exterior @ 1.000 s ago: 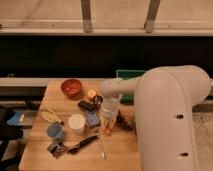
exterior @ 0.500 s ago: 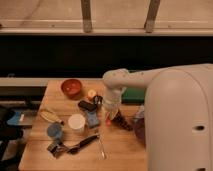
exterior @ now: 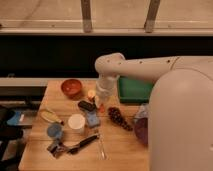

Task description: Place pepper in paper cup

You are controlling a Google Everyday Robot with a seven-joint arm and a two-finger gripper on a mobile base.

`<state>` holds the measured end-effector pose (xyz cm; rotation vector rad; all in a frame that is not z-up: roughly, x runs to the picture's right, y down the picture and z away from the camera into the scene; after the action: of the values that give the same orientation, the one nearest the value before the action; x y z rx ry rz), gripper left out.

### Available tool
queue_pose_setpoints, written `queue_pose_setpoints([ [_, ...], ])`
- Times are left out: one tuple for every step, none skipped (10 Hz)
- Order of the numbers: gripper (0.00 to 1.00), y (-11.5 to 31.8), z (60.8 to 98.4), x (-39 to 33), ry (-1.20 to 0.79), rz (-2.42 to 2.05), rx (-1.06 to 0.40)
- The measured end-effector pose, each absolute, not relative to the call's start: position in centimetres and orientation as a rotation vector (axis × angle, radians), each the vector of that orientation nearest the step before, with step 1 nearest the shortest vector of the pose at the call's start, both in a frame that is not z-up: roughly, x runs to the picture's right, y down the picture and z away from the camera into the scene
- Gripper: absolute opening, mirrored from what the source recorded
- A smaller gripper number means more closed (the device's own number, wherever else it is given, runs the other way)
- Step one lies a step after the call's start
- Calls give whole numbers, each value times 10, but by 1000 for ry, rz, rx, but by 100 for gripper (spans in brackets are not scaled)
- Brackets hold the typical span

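My gripper (exterior: 102,101) hangs at the end of the white arm over the middle of the wooden table (exterior: 125,150), pointing down and shut. Right under its tip a small red-orange piece shows, the pepper (exterior: 102,108); I cannot tell whether the gripper touches it. The white paper cup (exterior: 76,123) stands upright to the front left of the gripper, about a hand's width away. It has nothing over it.
An orange-red bowl (exterior: 72,87) and a small round orange fruit (exterior: 91,93) lie behind and to the left of the gripper. A dark grape bunch (exterior: 119,118) lies to its right and a green bin (exterior: 133,90) at back right. Blue cup (exterior: 54,131), blue packet (exterior: 92,119) and utensils (exterior: 82,144) are in front.
The arm has swung up and back, and its bend now stands high behind the table. The gripper stays shut but has moved up and back.
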<state>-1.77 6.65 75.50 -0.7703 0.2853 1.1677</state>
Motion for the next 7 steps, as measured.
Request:
queue_pose_setpoints([
  [0, 57, 748, -30, 256, 1143, -759],
  [0, 50, 741, -40, 219, 1118, -745],
  [0, 47, 736, -47, 194, 1106, -739],
  [0, 45, 730, -60, 157, 1086, -737],
  [0, 46, 722, -75, 123, 1068, -739],
  [0, 49, 718, -86, 102, 1058, -746],
  [0, 53, 714, -98, 78, 1046, -758],
])
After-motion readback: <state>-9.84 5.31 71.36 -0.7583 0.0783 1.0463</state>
